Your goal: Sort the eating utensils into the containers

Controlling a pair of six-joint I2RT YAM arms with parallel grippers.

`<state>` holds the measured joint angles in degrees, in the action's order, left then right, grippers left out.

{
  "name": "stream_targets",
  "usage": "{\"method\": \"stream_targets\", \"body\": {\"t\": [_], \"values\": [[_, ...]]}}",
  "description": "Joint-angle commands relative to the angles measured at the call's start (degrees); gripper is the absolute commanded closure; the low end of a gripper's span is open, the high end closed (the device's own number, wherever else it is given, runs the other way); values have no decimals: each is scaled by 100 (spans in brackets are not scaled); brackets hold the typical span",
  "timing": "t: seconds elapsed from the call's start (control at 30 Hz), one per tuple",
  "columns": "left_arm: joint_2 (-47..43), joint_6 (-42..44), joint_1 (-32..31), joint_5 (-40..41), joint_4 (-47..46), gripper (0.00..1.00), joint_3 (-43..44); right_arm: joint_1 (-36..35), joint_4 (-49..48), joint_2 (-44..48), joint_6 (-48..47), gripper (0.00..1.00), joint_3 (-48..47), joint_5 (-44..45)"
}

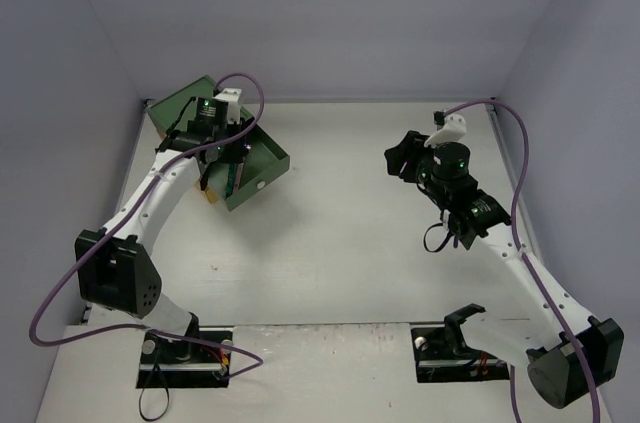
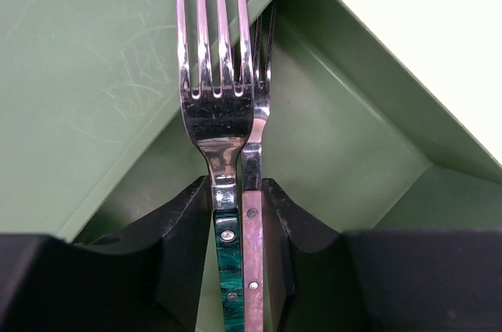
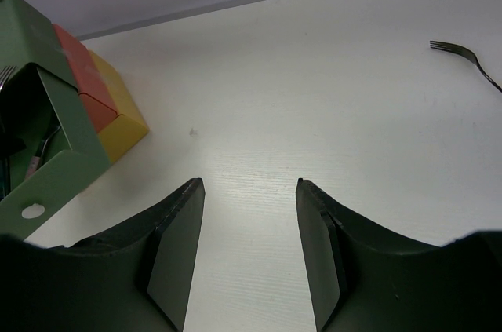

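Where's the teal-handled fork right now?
In the left wrist view, the teal-handled fork sits between the left gripper's closing fingers beside the pink-handled fork, over the open green drawer.

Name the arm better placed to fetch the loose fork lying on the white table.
Right, probably. The right gripper stands open and empty over the table, with the loose fork ahead in its wrist view. The left gripper is busy at the green drawer, closing on two forks.

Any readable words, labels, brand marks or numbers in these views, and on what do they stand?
None can be read.
The two forks, the green drawer and the chest show no markings.
Any small print in the top view is too small to read.
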<state>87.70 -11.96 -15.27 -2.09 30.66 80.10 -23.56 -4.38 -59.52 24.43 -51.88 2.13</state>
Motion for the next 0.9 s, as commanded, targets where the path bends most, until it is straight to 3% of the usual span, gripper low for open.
{"method": "stream_targets", "body": {"t": [0.0, 0.2, 0.43, 0.67, 0.87], "values": [[-289, 242, -20, 20, -179, 76, 419, 53, -269, 134, 54, 52, 29, -64], [-385, 428, -29, -257, -185, 89, 409, 62, -263, 154, 64, 52, 64, -73], [-430, 520, -65, -575, -227, 94, 251, 88, -239, 178, 62, 52, 82, -81], [-448, 577, -126, -720, -232, 95, 178, 114, -230, 143, 71, 52, 99, -103], [-412, 413, -126, -328, -181, 94, 66, 159, -225, 156, 49, 52, 125, -85]]}}
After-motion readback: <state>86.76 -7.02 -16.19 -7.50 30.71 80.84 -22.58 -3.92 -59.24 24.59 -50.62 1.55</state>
